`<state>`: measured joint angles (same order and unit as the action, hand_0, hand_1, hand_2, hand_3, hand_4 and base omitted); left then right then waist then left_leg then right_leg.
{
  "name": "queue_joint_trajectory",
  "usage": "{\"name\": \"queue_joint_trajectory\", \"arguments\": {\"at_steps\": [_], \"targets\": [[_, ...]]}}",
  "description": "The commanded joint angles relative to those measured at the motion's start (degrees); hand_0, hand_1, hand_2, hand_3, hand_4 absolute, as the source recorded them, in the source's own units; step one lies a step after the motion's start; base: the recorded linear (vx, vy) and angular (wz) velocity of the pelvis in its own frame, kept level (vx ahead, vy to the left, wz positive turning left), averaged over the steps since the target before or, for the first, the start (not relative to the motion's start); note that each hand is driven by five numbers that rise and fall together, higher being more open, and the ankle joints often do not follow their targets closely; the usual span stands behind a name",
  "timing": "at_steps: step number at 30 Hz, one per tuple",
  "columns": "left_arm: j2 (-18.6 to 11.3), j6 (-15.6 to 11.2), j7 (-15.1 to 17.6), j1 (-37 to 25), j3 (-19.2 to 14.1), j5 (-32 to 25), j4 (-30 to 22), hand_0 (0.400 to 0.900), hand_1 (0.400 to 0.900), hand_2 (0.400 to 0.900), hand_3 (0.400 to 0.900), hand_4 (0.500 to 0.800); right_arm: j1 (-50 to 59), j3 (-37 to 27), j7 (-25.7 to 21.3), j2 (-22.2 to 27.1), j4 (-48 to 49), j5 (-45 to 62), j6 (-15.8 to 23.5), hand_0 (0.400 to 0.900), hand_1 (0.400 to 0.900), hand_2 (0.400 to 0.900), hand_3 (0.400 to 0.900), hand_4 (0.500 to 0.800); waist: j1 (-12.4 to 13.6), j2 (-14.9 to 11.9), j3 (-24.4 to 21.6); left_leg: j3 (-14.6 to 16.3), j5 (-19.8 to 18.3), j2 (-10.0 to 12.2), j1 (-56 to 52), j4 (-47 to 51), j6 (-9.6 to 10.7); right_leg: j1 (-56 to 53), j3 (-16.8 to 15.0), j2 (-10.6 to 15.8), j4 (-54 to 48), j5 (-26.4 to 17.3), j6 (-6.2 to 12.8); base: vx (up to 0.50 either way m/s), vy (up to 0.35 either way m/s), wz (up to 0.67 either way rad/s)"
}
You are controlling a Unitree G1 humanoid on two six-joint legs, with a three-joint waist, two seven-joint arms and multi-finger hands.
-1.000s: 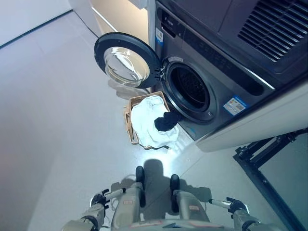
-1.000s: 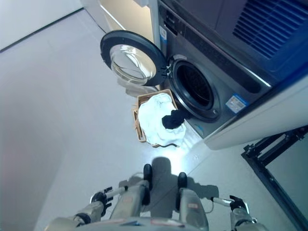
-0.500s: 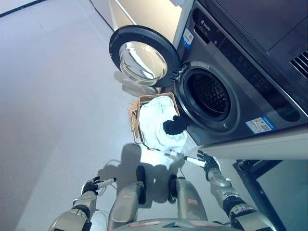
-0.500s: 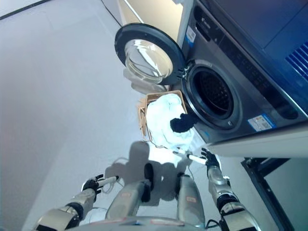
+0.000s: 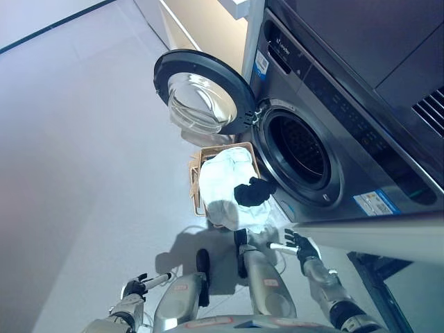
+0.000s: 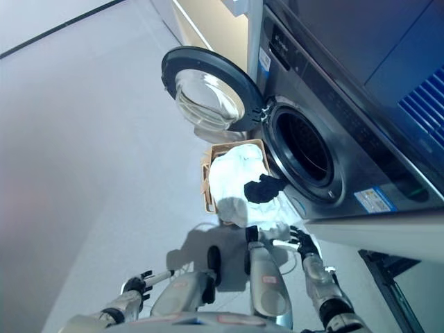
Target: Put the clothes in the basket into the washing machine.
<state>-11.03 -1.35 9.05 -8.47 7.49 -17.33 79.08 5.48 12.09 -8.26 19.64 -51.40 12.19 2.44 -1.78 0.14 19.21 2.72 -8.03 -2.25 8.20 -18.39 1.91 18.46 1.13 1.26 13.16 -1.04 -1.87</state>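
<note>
A tan basket (image 5: 197, 182) stands on the floor before the washing machine (image 5: 326, 125). It is heaped with white clothes (image 5: 225, 184), and a black garment (image 5: 252, 191) lies on top at the side nearest the drum opening (image 5: 298, 149). The round door (image 5: 201, 91) stands swung open to the left. My right hand (image 5: 300, 245) is open, low in the view, just below and right of the basket, not touching the clothes. My left hand (image 5: 137, 286) is open near the bottom left, away from the basket.
A pale cabinet (image 5: 198, 21) stands behind the open door. A dark metal frame (image 5: 399, 274) stands at the lower right under the light counter edge (image 5: 374, 232). Grey floor (image 5: 76, 152) spreads to the left.
The camera has shifted. My right hand has come up from the bottom right corner to just below the basket's near end. My left hand stays low at the bottom left.
</note>
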Motion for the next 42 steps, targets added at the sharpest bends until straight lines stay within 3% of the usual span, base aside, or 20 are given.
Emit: {"name": "queue_joint_trajectory", "arguments": {"at_steps": [1, 5, 7, 8, 10, 11, 12, 17, 25, 32, 34, 42], "targets": [[-0.37, 0.21, 0.25, 3.16, 0.96, 0.56, -2.42, 0.900, 0.900, 0.900, 0.900, 0.800, 1.14, 1.11, -1.41, 6.29, 6.17, -1.32, 1.77, 0.900, 0.900, 0.900, 0.900, 0.800, -0.34, 2.45, 0.57, 2.86, 6.69, 1.14, 4.08, -13.80, 1.10, -0.57, -1.89, -0.54, 3.09, 4.63, 3.56, 0.23, -0.327, 0.27], [0.09, 0.52, -0.03, 4.86, 1.57, 0.90, -2.39, 0.900, 0.900, 0.900, 0.900, 0.800, 3.32, 2.09, -2.64, 6.30, 1.84, -2.68, 0.87, 0.900, 0.900, 0.900, 0.900, 0.800, 0.82, 2.93, -0.03, 3.86, 6.56, 0.95, 6.89, -12.64, 0.89, -4.62, -0.49, -0.85, 0.98, 6.01, 2.80, 0.21, -0.220, 0.20], [0.00, 0.55, 0.23, 5.56, 1.77, 1.22, -2.35, 0.900, 0.900, 0.900, 0.900, 0.800, 4.47, 2.37, -3.18, 6.25, 0.47, -2.58, 0.94, 0.900, 0.900, 0.900, 0.900, 0.800, 1.19, 3.11, -0.17, 3.54, 6.03, 0.40, 7.47, -3.46, 0.16, -5.61, 0.05, -1.01, 0.47, 6.37, 3.17, 0.19, -0.072, 0.10], [-0.07, 0.48, 0.42, 5.67, 1.98, 1.19, -2.57, 0.900, 0.900, 0.900, 0.900, 0.800, 5.24, 2.83, -3.40, 6.33, 0.06, -2.72, 0.99, 0.900, 0.900, 0.900, 0.900, 0.800, 1.43, 3.44, -0.02, 2.62, 7.22, 0.41, 7.19, 2.01, 0.06, -5.44, 0.22, -1.27, 0.86, 6.66, 3.21, 0.17, 0.006, -0.01], [-0.25, 0.39, 1.00, 5.27, 2.76, 1.04, -2.98, 0.900, 0.900, 0.900, 0.900, 0.800, 7.31, 4.35, -3.76, 6.46, -0.29, -3.34, 0.98, 0.900, 0.900, 0.900, 0.900, 0.800, 2.01, 4.41, 0.81, 0.02, 13.64, 1.12, 7.18, 12.89, 0.98, -4.64, 0.67, -2.45, 2.26, 7.32, 3.16, 0.16, 0.057, -0.08], [-0.46, 0.25, 1.25, 4.98, 3.18, 1.35, -3.05, 0.900, 0.900, 0.900, 0.900, 0.800, 7.89, 5.17, -3.97, 6.77, -0.65, -4.33, 0.83, 0.900, 0.900, 0.900, 0.900, 0.800, 2.24, 4.52, 1.01, -0.68, 14.94, 1.50, 7.79, 14.65, 1.19, -4.28, 0.59, -2.52, 3.06, 7.67, 3.24, 0.18, 0.118, -0.18], [-0.56, 0.20, 1.16, 5.08, 3.23, 1.44, -2.99, 0.900, 0.900, 0.900, 0.900, 0.800, 8.03, 5.81, -3.70, 6.70, -0.62, -5.29, 0.73, 0.900, 0.900, 0.900, 0.900, 0.800, 2.19, 4.50, 1.03, -0.95, 13.40, 1.64, 7.27, 14.73, 0.39, -3.47, 0.23, -2.51, 5.11, 8.43, 3.32, 0.17, 0.177, -0.24], [-1.83, -0.19, 1.81, 2.56, 5.42, 1.68, -4.55, 0.900, 0.900, 0.900, 0.900, 0.800, 12.40, 8.34, -4.77, 4.75, -2.25, -6.15, 0.51, 0.900, 0.900, 0.900, 0.900, 0.800, 3.24, 2.65, 3.09, 1.65, 11.71, 0.53, 11.11, 11.33, -0.95, 1.84, -1.62, -2.04, 5.92, 7.61, 4.24, 0.11, 0.210, -0.33], [-3.15, -0.62, 3.73, -0.63, 6.16, 0.41, -4.74, 0.900, 0.900, 0.900, 0.900, 0.800, 20.90, 12.94, -6.88, 3.13, -6.62, -8.32, 0.04, 0.900, 0.900, 0.900, 0.900, 0.800, 5.09, 0.80, 5.01, 2.10, 9.56, -0.15, 17.63, 7.74, -2.59, 7.00, -1.89, -1.56, 4.74, 5.33, 5.19, 0.06, 0.111, -0.03], [-4.42, -1.77, 5.54, -5.08, 7.30, -2.93, -5.66, 0.900, 0.900, 0.900, 0.900, 0.800, 35.45, 17.51, -10.90, 6.80, -13.38, -12.39, -0.86, 0.900, 0.900, 0.900, 0.900, 0.800, 6.24, 1.69, 7.88, 2.27, 8.25, -0.57, 27.31, 1.22, -3.01, 16.68, -1.45, -1.08, 10.79, 5.59, 4.90, -0.03, 0.044, 0.06], [-4.46, -2.56, 6.47, -7.10, 8.15, -4.56, -6.64, 0.900, 0.900, 0.900, 0.900, 0.800, 40.58, 18.75, -14.08, 8.02, -17.21, -15.08, -1.47, 0.900, 0.900, 0.900, 0.900, 0.800, 6.52, 2.25, 9.14, 2.13, 7.91, -0.69, 31.05, -1.55, -2.94, 20.32, -0.96, -0.72, 13.81, 6.18, 4.62, -0.06, 0.002, 0.21], [-5.16, -4.32, 8.15, -10.96, 9.16, -8.40, -9.95, 0.900, 0.900, 0.900, 0.900, 0.800, 46.19, 20.85, -17.71, 9.47, -20.83, -17.72, -2.56, 0.900, 0.900, 0.900, 0.900, 0.800, 7.05, 3.73, 10.58, 1.63, 6.07, -1.04, 42.93, -11.01, -2.86, 32.47, -0.20, 0.26, 24.56, 8.85, 3.70, -0.05, -0.011, 0.14]]}}
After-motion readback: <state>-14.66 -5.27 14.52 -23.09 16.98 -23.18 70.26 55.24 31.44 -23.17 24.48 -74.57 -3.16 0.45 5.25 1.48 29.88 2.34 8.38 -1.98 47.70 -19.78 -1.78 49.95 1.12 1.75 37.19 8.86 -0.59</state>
